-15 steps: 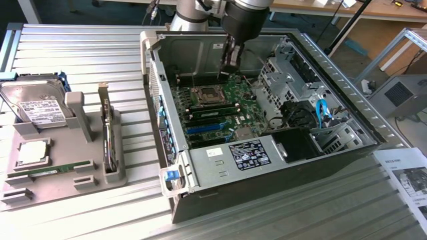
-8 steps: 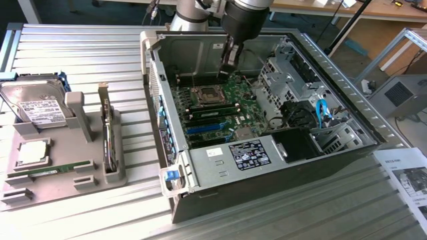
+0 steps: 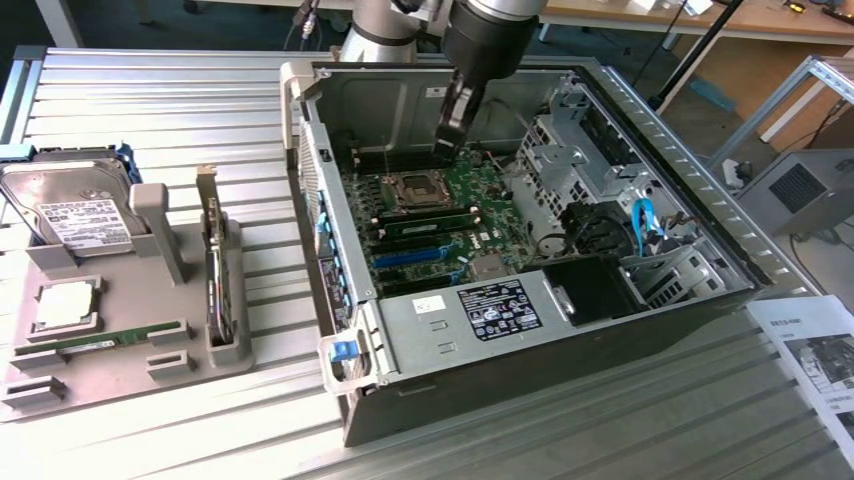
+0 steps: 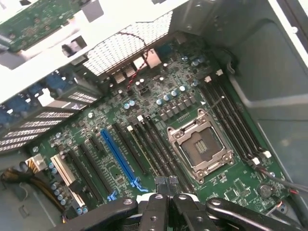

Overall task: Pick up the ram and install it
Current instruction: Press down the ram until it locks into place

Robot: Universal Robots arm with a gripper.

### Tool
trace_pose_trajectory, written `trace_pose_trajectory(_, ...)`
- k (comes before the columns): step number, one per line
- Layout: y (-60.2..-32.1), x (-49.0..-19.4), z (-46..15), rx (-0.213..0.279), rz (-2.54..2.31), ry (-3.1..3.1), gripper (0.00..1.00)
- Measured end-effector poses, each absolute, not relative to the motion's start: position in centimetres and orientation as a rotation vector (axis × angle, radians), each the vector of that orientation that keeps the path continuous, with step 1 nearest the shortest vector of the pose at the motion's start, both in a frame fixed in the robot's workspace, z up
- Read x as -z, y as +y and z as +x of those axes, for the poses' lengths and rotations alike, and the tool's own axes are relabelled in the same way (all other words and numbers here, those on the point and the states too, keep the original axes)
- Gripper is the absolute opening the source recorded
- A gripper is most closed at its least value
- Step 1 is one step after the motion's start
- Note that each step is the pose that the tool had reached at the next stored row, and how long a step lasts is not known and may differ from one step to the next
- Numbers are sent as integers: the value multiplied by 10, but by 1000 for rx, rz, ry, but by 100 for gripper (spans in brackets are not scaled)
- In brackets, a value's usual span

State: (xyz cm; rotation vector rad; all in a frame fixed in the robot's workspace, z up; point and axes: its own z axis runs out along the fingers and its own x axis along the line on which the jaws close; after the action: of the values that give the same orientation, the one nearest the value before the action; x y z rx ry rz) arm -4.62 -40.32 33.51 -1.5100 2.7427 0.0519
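The ribbed metal desk (image 3: 174, 100) carried everything, and the open black computer case (image 3: 534, 370) lay on its side on the exterior view's right, its green motherboard (image 3: 461, 185) facing up. Inside, a grey power supply (image 3: 454, 320) wore a black label with white print too small to read, and the empty processor socket (image 3: 416, 185) sat square among long dark memory slots (image 4: 231, 120); a blue expansion slot (image 4: 118, 154) showed in the wrist view. The robot arm (image 3: 487, 40) reached down into the case, its gripper (image 3: 451, 130) held above the motherboard near the socket, jaws closed together with nothing between them. On the exterior view's left stood a grey parts holder (image 3: 174, 350). In it a silver hard drive (image 3: 67, 205) bore a white label whose writing could not be read, an upright expansion card (image 3: 214, 270) stood in its slot, and a processor (image 3: 64, 305) lay flat. The ram (image 3: 100, 342), a narrow green stick, rested on edge in the holder's front groove, well apart from the gripper. A printed sheet (image 3: 814, 350) lay at the desk's far right corner, its text illegible.
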Motion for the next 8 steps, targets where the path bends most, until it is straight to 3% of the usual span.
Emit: trace_pose_trajectory(8,-403,-335,-46,-77,-1368,2804,11)
